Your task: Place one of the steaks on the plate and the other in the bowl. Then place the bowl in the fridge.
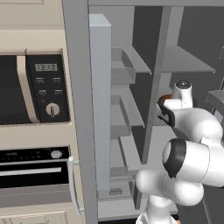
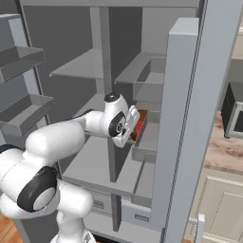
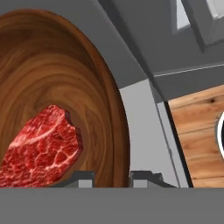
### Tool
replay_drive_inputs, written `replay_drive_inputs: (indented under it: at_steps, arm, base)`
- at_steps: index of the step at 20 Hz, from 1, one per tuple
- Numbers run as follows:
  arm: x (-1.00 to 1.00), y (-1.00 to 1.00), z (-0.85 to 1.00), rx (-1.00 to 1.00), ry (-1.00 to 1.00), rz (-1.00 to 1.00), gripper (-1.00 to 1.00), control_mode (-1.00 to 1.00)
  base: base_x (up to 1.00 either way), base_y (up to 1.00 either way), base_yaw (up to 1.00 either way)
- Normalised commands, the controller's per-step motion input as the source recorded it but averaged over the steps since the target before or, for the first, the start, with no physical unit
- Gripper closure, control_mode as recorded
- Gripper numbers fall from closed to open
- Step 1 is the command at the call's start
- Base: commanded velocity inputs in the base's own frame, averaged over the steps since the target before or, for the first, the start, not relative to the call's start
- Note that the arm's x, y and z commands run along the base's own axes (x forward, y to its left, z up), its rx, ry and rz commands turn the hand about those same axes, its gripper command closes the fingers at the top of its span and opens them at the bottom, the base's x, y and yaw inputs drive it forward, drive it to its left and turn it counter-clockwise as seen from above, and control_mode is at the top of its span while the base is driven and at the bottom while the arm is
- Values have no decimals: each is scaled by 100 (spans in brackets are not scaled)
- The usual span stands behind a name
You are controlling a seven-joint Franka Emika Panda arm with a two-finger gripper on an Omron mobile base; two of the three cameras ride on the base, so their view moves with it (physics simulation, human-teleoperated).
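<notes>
The fridge [image 2: 80, 66] stands open, with grey shelves and door bins [image 2: 151, 85] showing. My gripper [image 2: 133, 131] reaches into its right compartment at middle-shelf height. It is shut on the rim of the dark reddish-brown wooden bowl [image 3: 65, 83], with one fingertip [image 3: 81, 177] inside the rim and the other outside. A raw red steak [image 3: 41, 146] lies inside the bowl. In the right base view the bowl [image 2: 141, 118] peeks out past the hand, just above the shelf. Whether it touches the shelf I cannot tell. The left base view shows the hand [image 1: 165, 111] with a sliver of bowl [image 1: 165, 96].
A central grey divider [image 2: 111, 95] splits the fridge interior beside the hand. The open door [image 1: 100, 96] with bins stands left of the arm. Beyond it are the cream-framed microwave [image 1: 26, 87] and oven [image 1: 35, 170]. Wooden floor [image 3: 197, 131] shows below.
</notes>
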Motion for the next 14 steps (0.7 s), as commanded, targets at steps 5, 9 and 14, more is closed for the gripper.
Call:
replay_drive_inputs:
  at_steps: [5,9,14]
  arm:
    - [56,-22,-16,0,0,0,100,-100]
    - [41,-12,-15,0,0,5,100,-100]
    - [35,-7,-31,0,0,8,100,-100]
  base:
    - [0,0,0]
    - [0,0,0]
    - [0,0,0]
